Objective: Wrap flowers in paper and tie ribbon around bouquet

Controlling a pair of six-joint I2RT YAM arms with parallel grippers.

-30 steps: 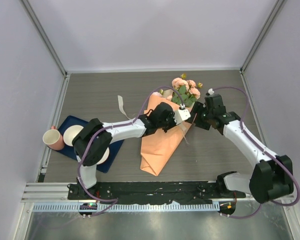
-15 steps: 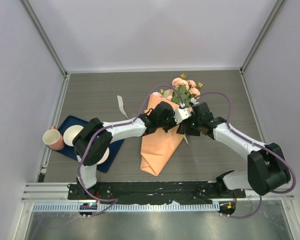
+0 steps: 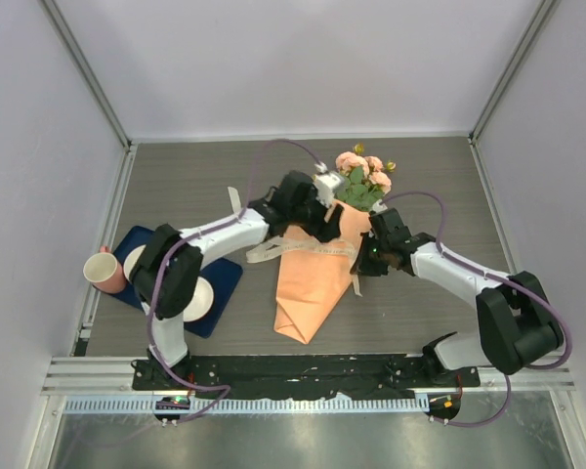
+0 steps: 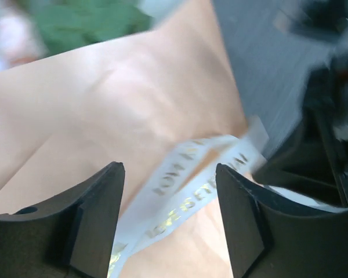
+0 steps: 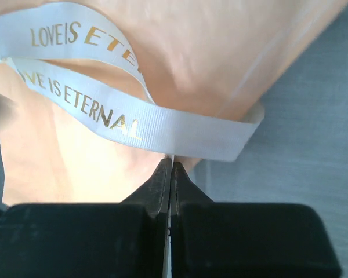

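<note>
Left gripper (image 4: 169, 200) hangs with jaws wide apart over smooth, matte orange paper (image 4: 104, 104). Overhead, mid-frame, the bouquet (image 3: 313, 278) lies as a tapering cone. Only the right wrist view shows the ribbed, gold-lettered ribbon (image 5: 162, 130) sharply, its edge pinched by the closed right gripper (image 5: 171, 168).

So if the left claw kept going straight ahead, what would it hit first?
Probably the ribbon, lying on the orange paper straight ahead of the open left gripper, though depth is hard to judge.
</note>
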